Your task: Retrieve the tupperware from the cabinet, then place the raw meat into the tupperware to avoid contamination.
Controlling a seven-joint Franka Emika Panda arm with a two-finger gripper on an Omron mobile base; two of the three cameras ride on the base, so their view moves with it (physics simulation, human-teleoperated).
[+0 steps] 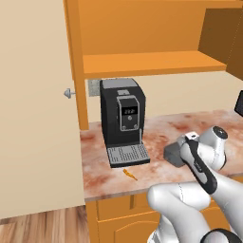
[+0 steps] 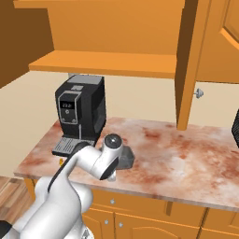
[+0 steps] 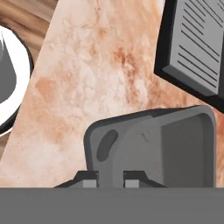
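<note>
Tupperware (image 3: 153,144) pinched at its rim by gripper (image 3: 110,177) fingers, low over the counter (image 1: 161,128) beside the coffee machine (image 1: 121,116) — near the raw meat (image 1: 129,174), probably for easy loading.

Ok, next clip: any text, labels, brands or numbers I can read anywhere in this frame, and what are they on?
Nothing here can be read for certain.
Coffee machine: its small display shows pale digits or marks, too small and blurred to read in either base view.
Grey tupperware, marble counter and orange cabinet: no lettering or labels visible.
</note>
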